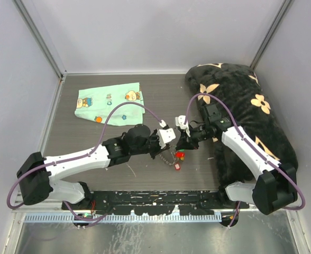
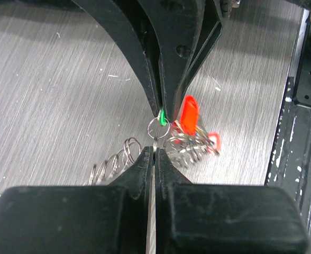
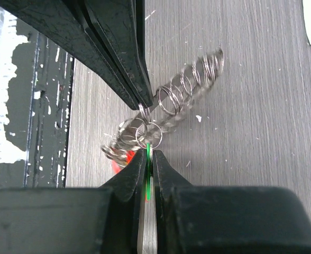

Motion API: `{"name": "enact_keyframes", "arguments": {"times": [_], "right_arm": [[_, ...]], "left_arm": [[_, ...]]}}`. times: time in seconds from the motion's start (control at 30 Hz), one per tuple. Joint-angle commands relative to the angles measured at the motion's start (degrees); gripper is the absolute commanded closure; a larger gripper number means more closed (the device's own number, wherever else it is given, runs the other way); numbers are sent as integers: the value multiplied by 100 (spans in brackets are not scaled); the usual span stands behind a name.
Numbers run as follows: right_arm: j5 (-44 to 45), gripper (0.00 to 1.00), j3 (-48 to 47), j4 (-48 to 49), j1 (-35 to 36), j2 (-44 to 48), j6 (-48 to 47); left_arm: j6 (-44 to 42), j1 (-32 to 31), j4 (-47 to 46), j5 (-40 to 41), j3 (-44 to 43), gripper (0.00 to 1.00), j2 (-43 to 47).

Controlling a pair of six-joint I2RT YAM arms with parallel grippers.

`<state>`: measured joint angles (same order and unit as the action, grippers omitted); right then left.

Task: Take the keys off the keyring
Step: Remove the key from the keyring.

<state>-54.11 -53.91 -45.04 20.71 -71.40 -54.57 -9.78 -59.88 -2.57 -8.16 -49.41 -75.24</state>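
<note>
Two grippers meet tip to tip, the left gripper (image 2: 154,152) and the right gripper (image 2: 161,107), making four black fingers in all. One green-headed key (image 2: 161,115) sits between the right fingers. Part of the silver keyring (image 2: 153,211), seen edge-on, sits between the left fingers. One small split ring (image 2: 158,127) spans the gap between the two pairs of fingertips. Two red-headed keys (image 2: 189,112) hang just beside the right fingertips. There is one keyring (image 3: 190,82), and its many small rings are too blurred to count. Well away from the fingers lie one mint-green cloth (image 1: 110,103) and one black flowered cushion (image 1: 240,106).
</note>
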Motion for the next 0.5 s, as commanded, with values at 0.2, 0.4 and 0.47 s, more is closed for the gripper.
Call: {"name": "enact_keyframes", "arguments": {"times": [0.2,0.4,0.47], "right_arm": [[-589,99,-205,162,8,-222,217],[-664,99,-147,236,12,-228,237],[-703,99,-126,257,8,-226,236]], "left_arm": [[99,15,1632,44,-978,100,-20],[370,17,1260,181,-789,100,-27],[473,18,1087,180,-716,100,-35]]}}
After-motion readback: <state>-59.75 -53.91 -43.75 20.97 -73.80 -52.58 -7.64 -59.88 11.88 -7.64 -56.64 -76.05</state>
